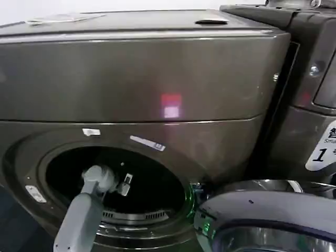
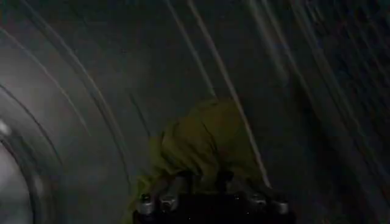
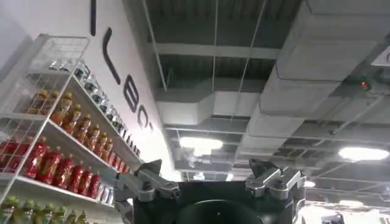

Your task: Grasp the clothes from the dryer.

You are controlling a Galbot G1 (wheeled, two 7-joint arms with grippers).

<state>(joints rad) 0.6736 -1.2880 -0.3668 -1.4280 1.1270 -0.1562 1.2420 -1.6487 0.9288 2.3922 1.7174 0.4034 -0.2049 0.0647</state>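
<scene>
Clothes (image 2: 204,143) look soft and light, bunched on the dryer (image 1: 131,79) drum wall just ahead of our left gripper (image 2: 201,182), whose fingers reach the crumpled fold though we can't tell their spread, while our right gripper (image 3: 216,179) waits spread wide.

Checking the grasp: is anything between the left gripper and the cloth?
Nothing. In the left wrist view the left gripper meets the yellow-green cloth directly, inside the drum.

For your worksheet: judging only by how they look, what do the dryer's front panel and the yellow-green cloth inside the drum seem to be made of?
The dryer front looks like brushed or painted metal, dark grey-brown with a satin sheen: it shows soft streaky reflections and a pink light's glow. Coated plastic cannot be ruled out. The yellow-green cloth seems a soft woven fabric, matte, slumped in folds against the drum wall, which looks like ribbed bare metal.
</scene>
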